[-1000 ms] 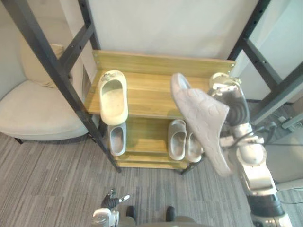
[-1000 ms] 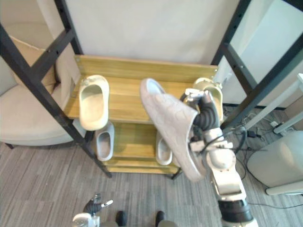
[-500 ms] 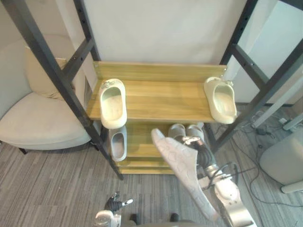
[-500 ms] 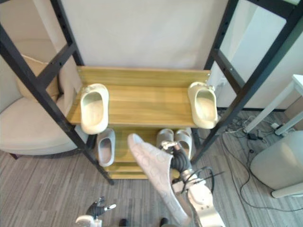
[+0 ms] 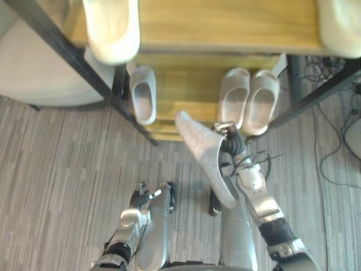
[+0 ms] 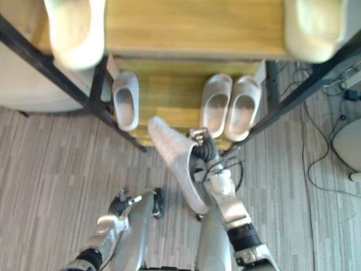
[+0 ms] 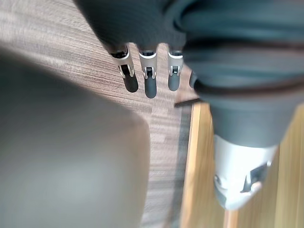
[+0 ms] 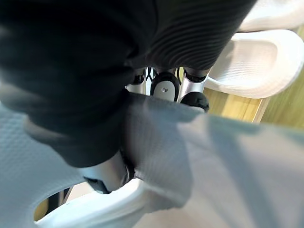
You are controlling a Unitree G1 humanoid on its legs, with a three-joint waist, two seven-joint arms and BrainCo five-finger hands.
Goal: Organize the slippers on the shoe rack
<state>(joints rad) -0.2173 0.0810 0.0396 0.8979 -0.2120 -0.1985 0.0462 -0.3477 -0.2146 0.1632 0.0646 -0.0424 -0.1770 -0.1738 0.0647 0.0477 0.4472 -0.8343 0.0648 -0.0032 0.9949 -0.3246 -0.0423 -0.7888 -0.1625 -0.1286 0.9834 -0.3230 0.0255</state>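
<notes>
Plainly, the held slipper (image 5: 203,155) is not on the rack yet. It hangs upper side up and slanted just in front of the front edge of the lower shelf (image 5: 186,90), toe end toward the shelf and heel end out over the floor (image 5: 67,169). It lines up with the bare wood between the single grey slipper (image 5: 143,93) near the shelf's left end and two pale slippers, the inner pale slipper (image 5: 234,96) and the outer pale slipper (image 5: 263,101), which sit side by side toward the right end.

On the upper shelf (image 5: 225,25) a cream slipper (image 5: 113,28) rests at the front left corner and another cream slipper (image 5: 341,28) at the front right corner, both overhanging the front edge.

I judge the job mostly done: five slippers are shelved, and this one remains to be levelled and set in the gap, most likely beside the single grey slipper as its mate.

The right robot hand (image 5: 232,144) is clenched on the held slipper; in the right wrist view its fingers (image 8: 194,100) curl over the strap. The left robot hand (image 5: 141,197) hangs low over the floor, well apart from the rack, fingers (image 7: 149,85) relaxed and holding nothing.
</notes>
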